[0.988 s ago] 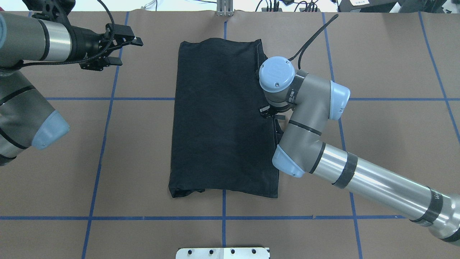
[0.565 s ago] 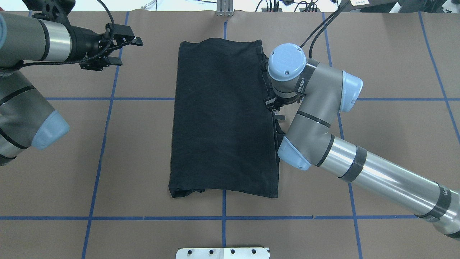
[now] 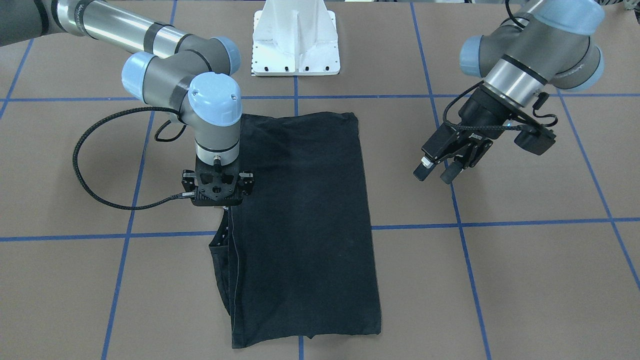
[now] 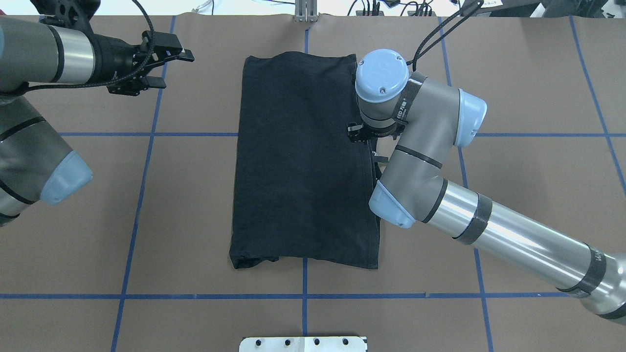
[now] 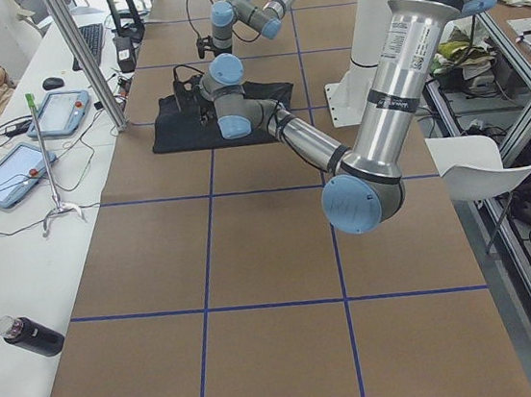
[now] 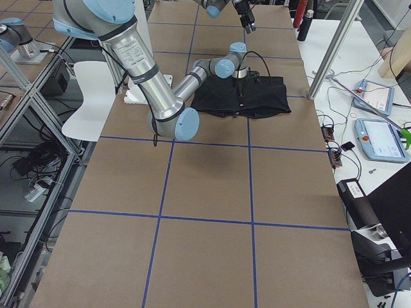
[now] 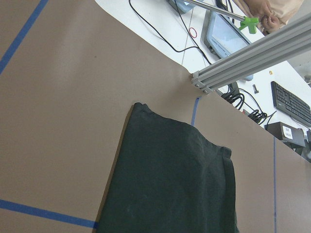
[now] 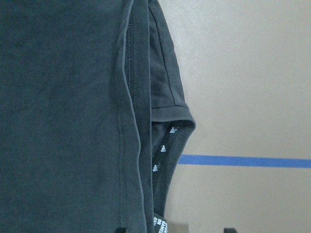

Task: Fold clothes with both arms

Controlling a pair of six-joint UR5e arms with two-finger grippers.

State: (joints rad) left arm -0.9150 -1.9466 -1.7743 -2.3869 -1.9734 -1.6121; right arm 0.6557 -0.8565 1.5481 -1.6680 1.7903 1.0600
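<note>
Black T-shirt (image 4: 303, 161), short-sleeved, soft cloth: one. Folded to a long plain rectangle, print hidden. Layered hems and a sleeve are stacked along its edge on the robot's right, with small white marks inside that fold. Lies flat at the middle of the brown paper-covered bench (image 4: 513, 98) with its blue tape grid.
Grey metal arms, light blue joint caps: two, right arm (image 4: 513, 239) and left arm (image 4: 29, 54).
Right black two-finger hand (image 3: 218, 197): one, pointing down over the layered edge, fingers parted.
Left black hand (image 4: 173, 70): one, well apart from the shirt, fingers spread, empty.

Robotics lab, blue-taped grid table (image 4: 195, 195), teach pendants (image 6: 380, 138)
</note>
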